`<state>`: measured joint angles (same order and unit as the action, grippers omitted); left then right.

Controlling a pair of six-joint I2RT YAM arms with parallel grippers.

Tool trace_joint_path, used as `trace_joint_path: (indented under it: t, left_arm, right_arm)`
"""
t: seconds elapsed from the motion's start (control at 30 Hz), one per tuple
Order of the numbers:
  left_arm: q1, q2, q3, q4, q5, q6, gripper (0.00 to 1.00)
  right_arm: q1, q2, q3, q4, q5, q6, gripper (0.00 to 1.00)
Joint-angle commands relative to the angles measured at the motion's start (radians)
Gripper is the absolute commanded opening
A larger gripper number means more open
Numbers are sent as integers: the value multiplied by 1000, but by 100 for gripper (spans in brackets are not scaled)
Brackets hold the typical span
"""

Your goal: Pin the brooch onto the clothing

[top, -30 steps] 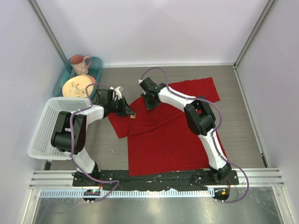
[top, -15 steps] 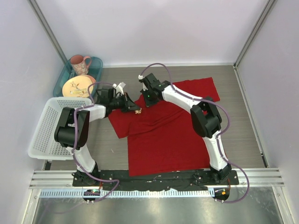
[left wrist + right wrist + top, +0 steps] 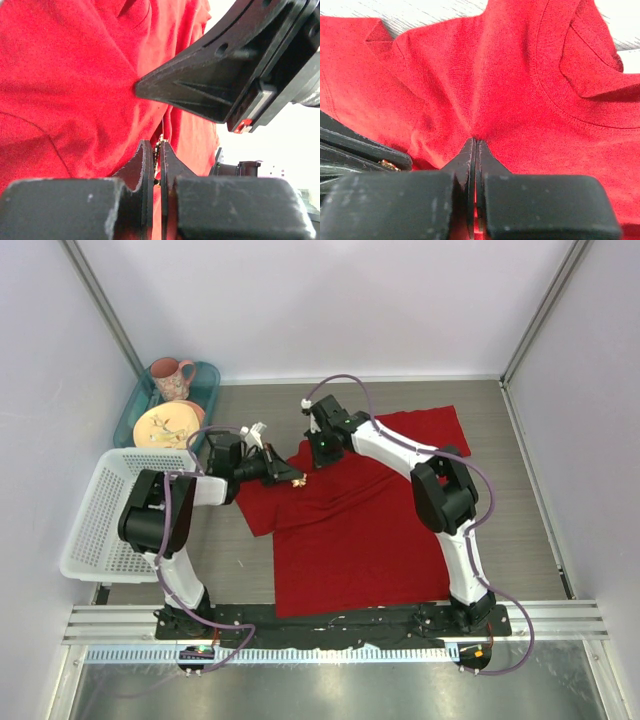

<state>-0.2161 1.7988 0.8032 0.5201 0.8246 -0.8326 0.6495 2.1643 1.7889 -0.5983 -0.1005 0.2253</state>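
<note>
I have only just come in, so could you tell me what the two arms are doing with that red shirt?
The right gripper is shut on a pinched-up fold of the red T-shirt, just below its collar. The left gripper is shut on the tiny brooch and holds it right beside that fold, so the two sets of fingertips nearly meet. The brooch does not look pinned to the fabric yet.

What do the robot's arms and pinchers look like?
The left arm and right arm are white tubes with chunky black joints. Thin purple cables loop along them. The left gripper and right gripper are black, with flat, pointed, slightly scuffed fingers.
</note>
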Motion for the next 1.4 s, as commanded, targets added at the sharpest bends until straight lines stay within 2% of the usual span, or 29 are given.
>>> trace_joint_path:
  t: [0.0,0.13,0.27,1.37]
  left_arm:
    - [0,7,-38,202,31,-54,0]
    - [9,19,-82,320,21,-115,0]
    - [11,40,-72,353,27,-134,0]
    - [23,111,-39,354,36,-165,0]
  right_arm:
    - [-42,-83,-31,47,-100,39,1]
    - [-63,-107,-72,100,-171,63,1]
    - [-63,-119,-91,121,-194,83,1]
    - [-74,-143,-123,146,-220,97,1]
